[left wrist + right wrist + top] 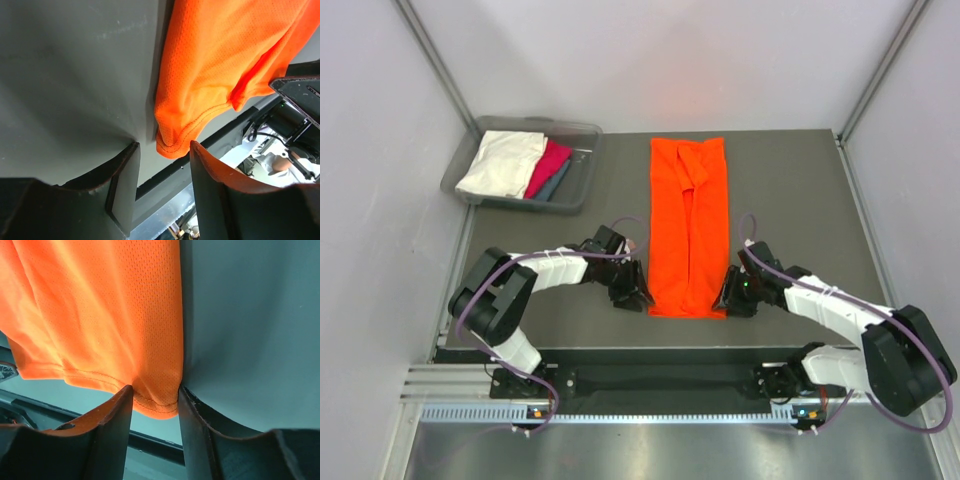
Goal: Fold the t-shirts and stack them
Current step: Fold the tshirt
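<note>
**Grippers at Orange Shirt's Near Corners**

Dark table (790, 200) between pale walls. Down the middle, orange shirt (690, 225), folded to a long strip, lying lengthwise. At far left, grey bin (592, 168) with cream shirt (500, 163), pink shirt (550, 165) and teal shirt (556, 185) inside. Left gripper (164, 147) at near left corner, parted, hem between the tips. Right gripper (155, 390) at near right corner, narrowly parted, astride the hem.
</note>
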### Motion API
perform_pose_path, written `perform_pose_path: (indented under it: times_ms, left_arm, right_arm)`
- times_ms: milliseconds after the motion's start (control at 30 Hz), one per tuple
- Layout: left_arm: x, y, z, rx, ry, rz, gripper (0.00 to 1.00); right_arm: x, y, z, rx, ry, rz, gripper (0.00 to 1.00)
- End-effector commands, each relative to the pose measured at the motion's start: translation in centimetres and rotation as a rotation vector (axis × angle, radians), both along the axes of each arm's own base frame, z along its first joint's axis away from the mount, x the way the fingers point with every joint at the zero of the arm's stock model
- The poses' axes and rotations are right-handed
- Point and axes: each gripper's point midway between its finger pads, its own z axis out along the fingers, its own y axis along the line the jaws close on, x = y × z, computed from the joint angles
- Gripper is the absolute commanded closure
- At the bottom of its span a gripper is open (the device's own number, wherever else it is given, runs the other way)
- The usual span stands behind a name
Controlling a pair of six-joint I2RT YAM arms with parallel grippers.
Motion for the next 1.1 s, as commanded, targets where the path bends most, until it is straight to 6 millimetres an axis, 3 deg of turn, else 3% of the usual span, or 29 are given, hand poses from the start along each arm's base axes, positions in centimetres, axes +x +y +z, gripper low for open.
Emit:
perform_pose_path:
  times_ms: [0,133,200,467,533,600,767,900,1000,1067]
  left_arm:
    - [-0.4,0.6,-1.4,0.028,0.006,-0.001,0.50]
    - [-0.4,0.6,-1.8,0.032,0.008,0.001,0.54]
    - [-0.3,0.7,-2.1,0.042,0.011,0.003,0.58]
    - [-0.9,1.2,-2.7,0.063,0.030,0.001,0.94]
    - [-1.1,1.3,-2.7,0.062,0.034,0.002,1.00]
    - [-1.3,1.3,-2.5,0.057,0.035,0.006,1.00]
    - [-2.9,0.7,-1.6,0.045,0.029,-0.010,1.00]
    - [-3.7,-0.1,-0.1,0.043,-0.004,-0.033,1.00]
    - [-2.7,-0.3,1.4,0.039,-0.045,-0.021,1.00]
    - [-0.7,-0.5,2.7,0.047,-0.084,-0.006,1.00]
  right_arm:
    - [-0.3,-0.2,-0.9,-0.008,-0.014,-0.005,0.58]
    - [-0.2,-0.2,-0.9,-0.004,-0.020,-0.010,0.60]
    - [-0.4,-0.5,-1.0,-0.015,-0.012,-0.016,0.66]
    - [-1.5,-1.8,-1.1,-0.050,-0.008,-0.040,0.83]
    - [-1.8,-1.9,-1.2,-0.047,-0.005,-0.031,0.94]
    - [-2.2,-1.8,-1.4,-0.045,0.000,-0.009,1.00]
    - [-2.8,-1.5,-1.3,-0.021,0.016,0.012,1.00]
    - [-2.8,-1.4,0.1,0.001,-0.013,0.002,1.00]
    - [-1.3,-1.7,1.9,-0.020,-0.060,-0.002,1.00]
    - [0.8,-2.1,3.6,-0.022,-0.081,-0.030,1.00]
